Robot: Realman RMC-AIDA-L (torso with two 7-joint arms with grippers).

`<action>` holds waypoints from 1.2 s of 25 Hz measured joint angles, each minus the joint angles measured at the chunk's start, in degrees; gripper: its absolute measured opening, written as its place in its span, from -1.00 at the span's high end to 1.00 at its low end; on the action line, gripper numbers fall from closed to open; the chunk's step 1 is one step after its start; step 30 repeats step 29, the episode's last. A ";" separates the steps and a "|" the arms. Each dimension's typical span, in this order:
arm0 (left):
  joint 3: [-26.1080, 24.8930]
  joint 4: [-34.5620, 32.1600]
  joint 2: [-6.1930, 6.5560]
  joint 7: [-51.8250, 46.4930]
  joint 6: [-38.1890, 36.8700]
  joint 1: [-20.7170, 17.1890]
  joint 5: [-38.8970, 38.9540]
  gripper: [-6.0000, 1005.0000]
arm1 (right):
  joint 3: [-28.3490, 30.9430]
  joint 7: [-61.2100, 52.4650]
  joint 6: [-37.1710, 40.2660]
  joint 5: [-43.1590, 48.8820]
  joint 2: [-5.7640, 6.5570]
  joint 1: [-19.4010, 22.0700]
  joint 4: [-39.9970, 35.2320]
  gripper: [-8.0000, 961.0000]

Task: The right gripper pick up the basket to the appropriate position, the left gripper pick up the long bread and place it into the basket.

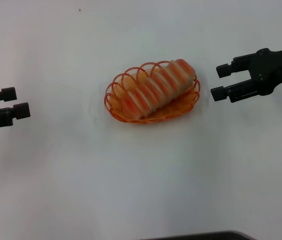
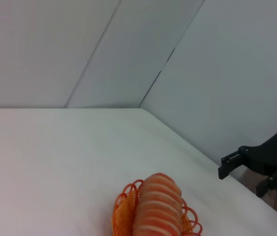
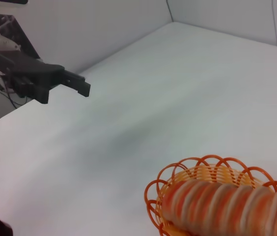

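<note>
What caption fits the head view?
Long bread lies in the orange basket; open left gripper and right gripper flank it.

Long bread (image 3: 227, 209) blurred, cut off; basket (image 2: 124, 209) cut off.

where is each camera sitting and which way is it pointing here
Head view: above, looking down at the long bread in the basket; left gripper and right gripper open at either side.
Left wrist view: low over the table, facing the basket; the right gripper shows farther off.
Right wrist view: low, facing back; the left gripper shows farther off.
All share bread and basket.
</note>
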State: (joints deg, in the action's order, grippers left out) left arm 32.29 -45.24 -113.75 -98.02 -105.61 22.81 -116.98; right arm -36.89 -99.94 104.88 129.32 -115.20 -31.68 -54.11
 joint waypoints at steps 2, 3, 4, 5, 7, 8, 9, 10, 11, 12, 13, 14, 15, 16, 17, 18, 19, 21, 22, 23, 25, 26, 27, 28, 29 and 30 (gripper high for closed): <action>0.11 0.01 -0.19 0.02 0.00 -0.06 -0.07 -0.82 | -0.04 0.01 -0.02 0.02 -0.03 -0.13 0.03 -0.75; 0.11 0.02 -0.29 0.02 -0.03 -0.07 -0.07 -0.82 | -0.06 0.01 -0.03 0.02 -0.06 -0.18 0.04 -0.75; 0.13 0.04 -0.33 0.02 -0.05 -0.07 -0.10 -0.82 | -0.09 0.01 -0.03 0.03 -0.11 -0.20 0.05 -0.75; 0.20 0.07 -0.40 -0.02 -0.08 -0.07 -0.14 -0.82 | -0.09 0.01 -0.03 0.04 -0.13 -0.21 0.09 -0.75; 0.33 0.10 -0.42 -0.24 -0.08 0.04 -0.21 -0.82 | -0.13 0.01 -0.03 0.05 -0.15 -0.21 0.21 -0.75; 0.39 0.11 -0.42 -0.36 -0.08 0.07 -0.23 -0.82 | -0.15 0.01 -0.04 0.05 -0.16 -0.22 0.27 -0.75; 0.41 0.12 -0.42 -0.45 -0.08 0.09 -0.24 -0.82 | -0.18 0.01 -0.04 0.06 -0.19 -0.22 0.32 -0.75; 0.42 0.13 -0.42 -0.53 -0.08 0.10 -0.25 -0.82 | -0.19 0.01 -0.04 0.06 -0.21 -0.22 0.32 -0.75; 0.41 0.13 -0.42 -0.59 -0.09 0.10 -0.25 -0.82 | -0.20 0.01 -0.04 0.06 -0.25 -0.22 0.32 -0.75; 0.41 0.14 -0.42 -0.61 -0.10 0.10 -0.26 -0.82 | -0.20 0.01 -0.03 0.06 -0.32 -0.22 0.32 -0.75; 0.41 0.15 -0.41 -0.63 -0.11 0.10 -0.26 -0.82 | -0.21 0.01 -0.03 0.06 -0.36 -0.22 0.32 -0.75; 0.40 0.15 -0.40 -0.64 -0.14 0.10 -0.26 -0.82 | -0.21 0.01 -0.03 0.06 -0.40 -0.23 0.32 -0.75; 0.40 0.15 -0.40 -0.67 -0.18 0.10 -0.27 -0.82 | -0.21 0.01 -0.03 0.06 -0.42 -0.23 0.32 -0.75; 0.39 0.15 -0.39 -0.68 -0.20 0.09 -0.27 -0.82 | -0.21 0.01 -0.03 0.06 -0.45 -0.23 0.32 -0.75; 0.39 0.15 -0.39 -0.70 -0.23 0.09 -0.27 -0.82 | -0.21 0.01 -0.03 0.06 -0.47 -0.22 0.32 -0.75; 0.38 0.15 -0.39 -0.74 -0.25 0.08 -0.27 -0.82 | -0.20 0.01 -0.03 0.06 -0.53 -0.22 0.32 -0.75; 0.37 0.15 -0.38 -0.77 -0.25 0.08 -0.27 -0.82 | -0.21 0.01 -0.03 0.06 -0.56 -0.22 0.32 -0.75; 0.25 0.16 -0.36 -0.85 -0.27 0.06 -0.27 -0.82 | -0.21 0.01 -0.03 0.06 -0.61 -0.22 0.32 -0.75; 0.19 0.15 -0.36 -0.93 -0.27 0.06 -0.27 -0.82 | -0.21 0.01 -0.03 0.06 -0.62 -0.22 0.32 -0.75; 0.17 0.15 -0.35 -1.06 -0.29 0.05 -0.27 -0.82 | -0.21 0.01 -0.03 0.06 -0.63 -0.23 0.32 -0.75; 0.15 0.15 -0.34 -1.37 -0.33 0.04 -0.27 -0.82 | -0.21 0.01 -0.03 0.05 -0.63 -0.22 0.33 -0.75; 0.14 0.15 -0.33 -1.44 -0.35 0.04 -0.27 -0.82 | -0.20 0.01 -0.03 0.06 -0.63 -0.23 0.35 -0.75; 0.13 0.15 -0.33 -1.49 -0.37 0.04 -0.27 -0.82 | -0.20 0.01 -0.03 0.06 -0.63 -0.22 0.37 -0.75; 0.13 0.15 -0.33 -1.56 -0.38 0.04 -0.27 -0.82 | -0.21 0.01 -0.03 0.06 -0.63 -0.22 0.39 -0.75; 0.12 0.15 -0.33 -1.64 -0.38 0.05 -0.27 -0.82 | -0.21 0.01 -0.03 0.06 -0.63 -0.22 0.40 -0.75; 0.12 0.15 -0.33 -1.64 -0.38 0.05 -0.27 -0.82 | -0.21 0.01 -0.03 0.06 -0.63 -0.22 0.40 -0.75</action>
